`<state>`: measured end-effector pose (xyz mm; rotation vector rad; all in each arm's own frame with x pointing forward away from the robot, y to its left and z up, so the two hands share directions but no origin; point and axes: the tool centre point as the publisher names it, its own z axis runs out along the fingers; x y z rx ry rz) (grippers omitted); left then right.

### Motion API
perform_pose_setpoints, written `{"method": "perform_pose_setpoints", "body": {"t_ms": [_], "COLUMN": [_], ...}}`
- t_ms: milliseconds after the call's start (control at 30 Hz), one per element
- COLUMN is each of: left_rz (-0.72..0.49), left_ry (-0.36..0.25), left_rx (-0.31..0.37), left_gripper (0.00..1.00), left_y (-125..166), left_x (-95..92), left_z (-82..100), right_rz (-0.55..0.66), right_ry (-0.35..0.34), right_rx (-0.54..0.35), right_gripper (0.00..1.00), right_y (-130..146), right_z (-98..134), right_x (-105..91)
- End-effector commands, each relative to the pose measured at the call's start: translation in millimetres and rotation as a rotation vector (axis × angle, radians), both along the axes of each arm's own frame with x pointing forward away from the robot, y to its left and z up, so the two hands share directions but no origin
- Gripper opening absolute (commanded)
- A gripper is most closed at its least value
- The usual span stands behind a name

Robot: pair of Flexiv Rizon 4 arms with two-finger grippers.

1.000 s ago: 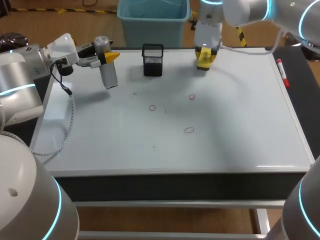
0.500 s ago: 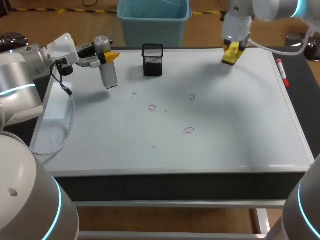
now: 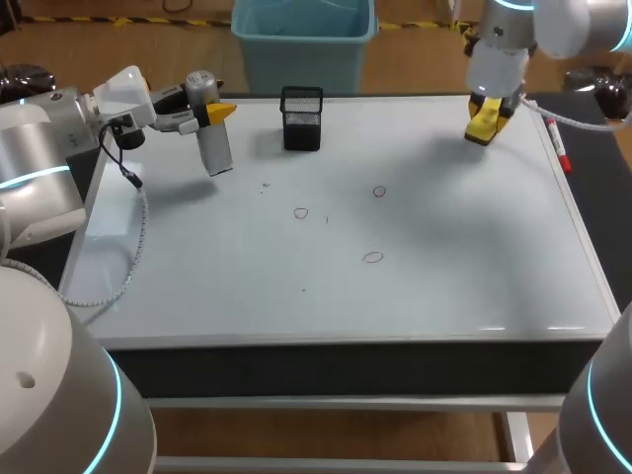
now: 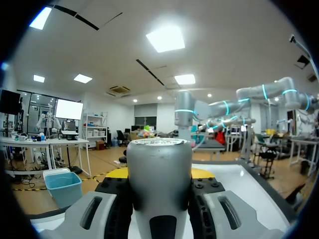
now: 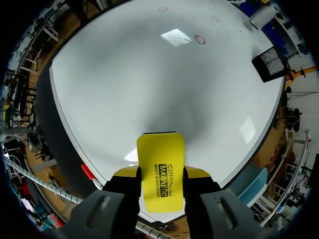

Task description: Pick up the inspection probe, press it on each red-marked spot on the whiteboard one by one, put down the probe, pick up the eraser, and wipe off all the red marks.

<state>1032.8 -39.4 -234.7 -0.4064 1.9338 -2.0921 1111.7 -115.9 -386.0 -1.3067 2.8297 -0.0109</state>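
Head view: left gripper (image 3: 210, 114) sits over the far left part of the whiteboard (image 3: 444, 286), fingers closed on the probe (image 3: 215, 150). The probe's grey body hangs down from the fingers and its round silver cap stands above them. The right arm enters from the far right corner. Right gripper (image 3: 491, 109) is closed on the yellow eraser (image 3: 482, 128) near the board's far right corner; whether the eraser touches the board cannot be told. Three red marks lie near the middle of the board: one (image 3: 301, 212) toward the left, one (image 3: 379, 192) farther back and to the right, one (image 3: 372, 257) nearest the front edge. A black mesh holder (image 3: 301, 118) stands at the far edge, between the two grippers. A red marker (image 3: 560, 143) lies along the right edge.

Left wrist view: the probe's (image 4: 159, 174) silver cap fills the gap between the fingers, and both fingers press against its sides. The white board surface lies ahead of the gripper.

Right wrist view: the eraser (image 5: 160, 172) is clamped flat between the two fingers and juts out ahead of them over the board. The red marks (image 5: 200, 39) lie well ahead of it on the far part of the board, with the mesh holder (image 5: 271, 63) off to one side. The red marker (image 5: 88, 173) lies just beside the gripper at the board's edge.
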Motion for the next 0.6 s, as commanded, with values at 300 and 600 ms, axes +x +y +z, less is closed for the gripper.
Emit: {"method": "perform_pose_setpoints", "body": {"t_ms": [300, 600], "left_rz": [0.003, 0.003], "left_ry": [-0.002, -0.002], "left_rx": [-0.001, -0.001], "left_gripper": [0.00, 0.00], "left_y": [-0.3, -0.3], "left_x": [-0.2, -0.2], "left_z": [0.6, 0.6], "right_rz": [-0.022, -0.029], "right_ry": [-0.047, -0.051], "right_rx": [-0.005, 0.008], "right_gripper": [0.00, 0.00], "right_y": [-16.4, -16.8], "right_z": [12.3, 13.7], "right_x": [-24.6, -34.3]}}
